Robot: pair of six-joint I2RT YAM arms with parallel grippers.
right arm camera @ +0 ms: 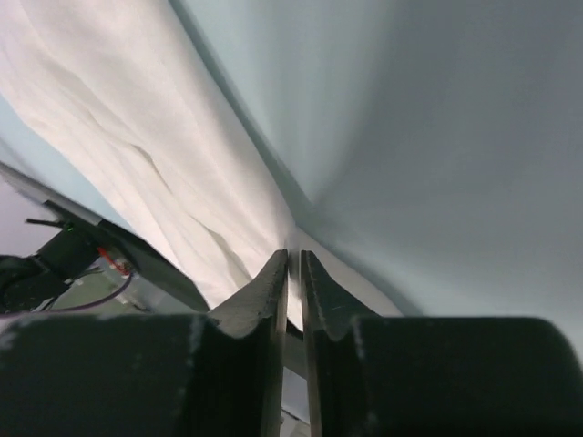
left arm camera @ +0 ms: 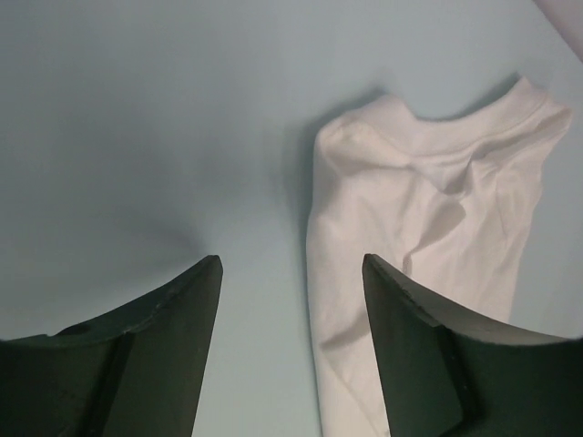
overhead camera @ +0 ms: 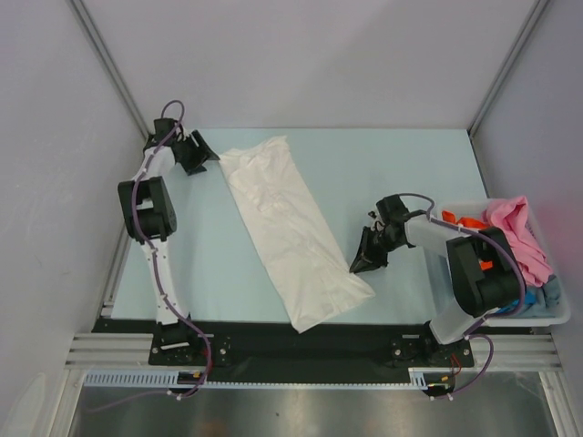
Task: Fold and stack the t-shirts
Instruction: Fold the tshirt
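1. Top view: the white t-shirt lies as a long strip, folded lengthwise, on the worktop. The other t-shirts are heaped in the bin, so I judge nothing is stacked yet.
2. Left wrist: the left pincer is wide and empty beside the collar.
3. Right wrist: the right pincer is narrowed to a slit at the shirt's edge. I cannot tell whether it pinches cloth.

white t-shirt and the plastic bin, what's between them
Top view: only the right arm, its right gripper beside the white t-shirt; otherwise bare table up to the plastic bin.
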